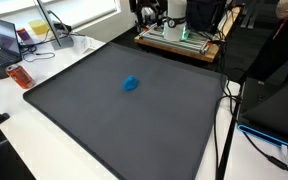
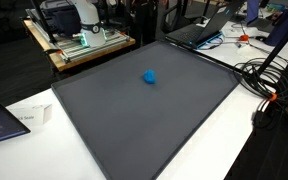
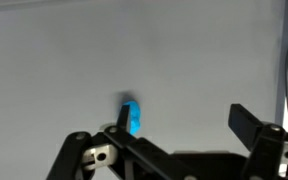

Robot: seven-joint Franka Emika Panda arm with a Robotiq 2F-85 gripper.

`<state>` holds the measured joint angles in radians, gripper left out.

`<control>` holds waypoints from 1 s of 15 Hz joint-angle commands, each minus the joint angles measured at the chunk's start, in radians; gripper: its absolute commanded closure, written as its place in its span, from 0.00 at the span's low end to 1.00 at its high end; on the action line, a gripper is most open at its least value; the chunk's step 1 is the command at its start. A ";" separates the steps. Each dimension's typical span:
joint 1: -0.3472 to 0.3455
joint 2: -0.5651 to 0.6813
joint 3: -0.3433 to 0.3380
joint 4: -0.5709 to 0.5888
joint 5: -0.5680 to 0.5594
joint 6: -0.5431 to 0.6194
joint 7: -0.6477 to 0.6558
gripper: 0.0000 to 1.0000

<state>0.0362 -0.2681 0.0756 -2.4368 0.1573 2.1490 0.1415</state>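
Observation:
A small blue object [image 1: 131, 84] lies near the middle of a dark grey mat [image 1: 84, 120] and shows in both exterior views [image 2: 150, 76]. In the wrist view my gripper [image 3: 179, 111] is open and empty, with its two dark fingers spread wide. The blue object [image 3: 133, 117] shows beside the left finger's tip, partly hidden behind it, not between the fingers. The gripper itself does not show over the mat [image 2: 134, 120] in either exterior view, but it is high above the table.
The robot's base stands on a wooden platform [image 1: 179, 40] [image 2: 79, 45] beyond the mat's far edge. A laptop [image 1: 9, 40] and an orange item [image 1: 19, 75] sit on the white table. Cables [image 2: 269, 75] [image 1: 229, 110] run along one side.

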 commanded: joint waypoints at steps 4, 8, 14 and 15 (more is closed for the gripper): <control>-0.009 0.199 -0.027 0.020 0.053 0.157 0.092 0.00; -0.013 0.297 -0.051 0.024 0.176 0.296 0.093 0.00; -0.021 0.346 -0.054 0.019 0.254 0.370 0.006 0.00; -0.023 0.353 -0.054 0.023 0.258 0.371 0.001 0.00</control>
<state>0.0165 0.0854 0.0181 -2.4145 0.4180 2.5229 0.1398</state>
